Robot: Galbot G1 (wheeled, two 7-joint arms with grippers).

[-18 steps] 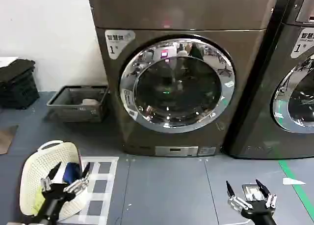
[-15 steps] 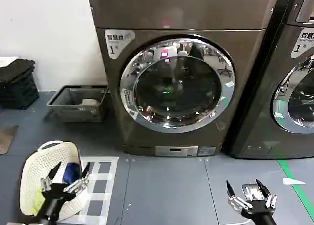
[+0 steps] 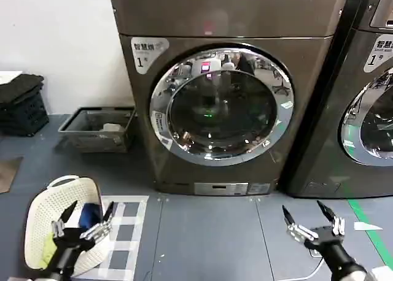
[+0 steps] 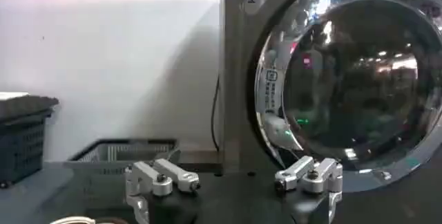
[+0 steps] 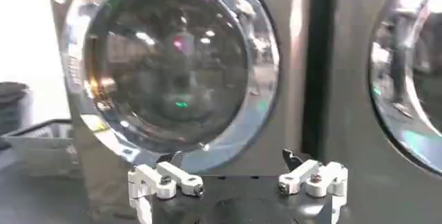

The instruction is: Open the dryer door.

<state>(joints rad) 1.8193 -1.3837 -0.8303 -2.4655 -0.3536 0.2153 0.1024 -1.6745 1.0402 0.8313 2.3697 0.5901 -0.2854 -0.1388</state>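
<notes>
Straight ahead, the dryer [image 3: 230,91] stood on the grey floor [image 3: 209,232], a bronze-brown machine with a white "1" label [image 3: 146,53] at its upper left and a small silver plate [image 3: 221,188] at its base. Its dryer door [image 3: 221,106] was shut flush against the front, the wide chrome ring circling dark tinted glass that mirrored room lights.

Low in the head view, the left end effector [image 3: 85,215] hung over a white perforated laundry basket [image 3: 58,216] at the robot's left, fingers spread wide and holding nothing. It sat well apart from the door. From the left wrist camera, that end effector [image 4: 235,180] showed both fingers parted with the door [image 4: 349,73] beyond them.

On the other side, the right end effector [image 3: 309,218] hovered above the floor in front of the gap between the dryer and the neighbouring machine [image 3: 362,97], its fingers also splayed open and empty. It too was clear of the door, touching nothing. In the right wrist view, its end effector [image 5: 238,180] framed the chrome ring and glass [image 5: 169,59] between open fingers.

Beside the dryer, against the white wall [image 3: 55,42], a grey wire basket [image 3: 98,129] rested on the floor, and a dark crate [image 3: 21,104] stood farther left.
</notes>
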